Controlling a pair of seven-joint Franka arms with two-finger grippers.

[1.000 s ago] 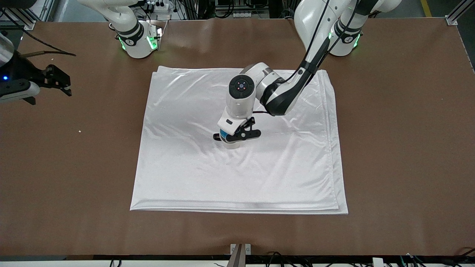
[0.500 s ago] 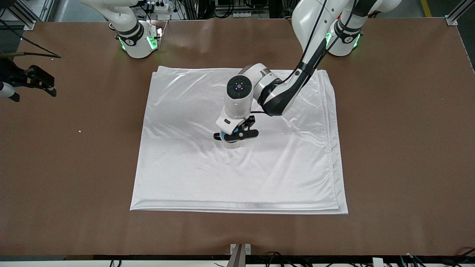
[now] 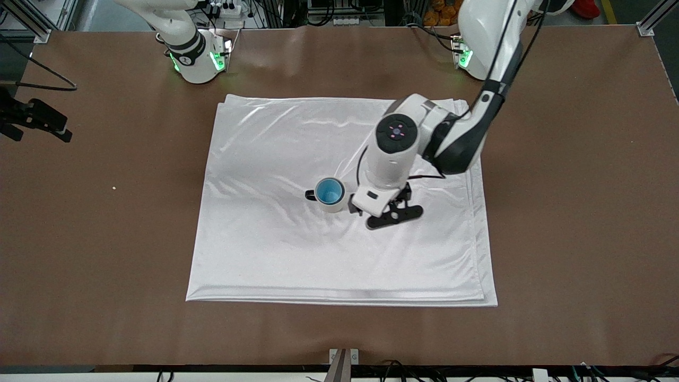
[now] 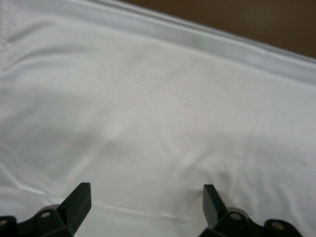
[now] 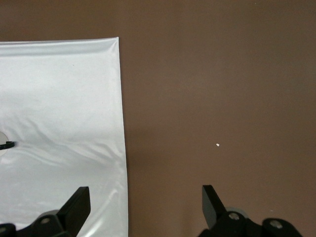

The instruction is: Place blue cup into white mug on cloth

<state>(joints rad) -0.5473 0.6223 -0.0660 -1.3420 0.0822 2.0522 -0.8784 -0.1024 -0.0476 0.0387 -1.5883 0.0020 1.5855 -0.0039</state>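
Note:
The blue cup (image 3: 329, 190) sits upright inside the white mug (image 3: 335, 206), which stands near the middle of the cloth (image 3: 297, 254); the mug's black handle (image 3: 310, 195) points toward the right arm's end. My left gripper (image 3: 395, 217) is open and empty, high over the cloth beside the mug, toward the left arm's end. In the left wrist view it (image 4: 146, 198) shows only cloth (image 4: 158, 108) between its jaws. My right gripper (image 3: 42, 124) waits over bare table at the right arm's end; it (image 5: 145, 198) is open.
The brown table (image 3: 573, 212) surrounds the cloth. A small white speck (image 3: 113, 187) lies on the table toward the right arm's end and also shows in the right wrist view (image 5: 217, 145). The arm bases stand along the table's edge farthest from the front camera.
My left gripper has let go of the blue cup, leaving it in the mug, and moved toward the left arm's end. My right gripper drew back toward the table's end.

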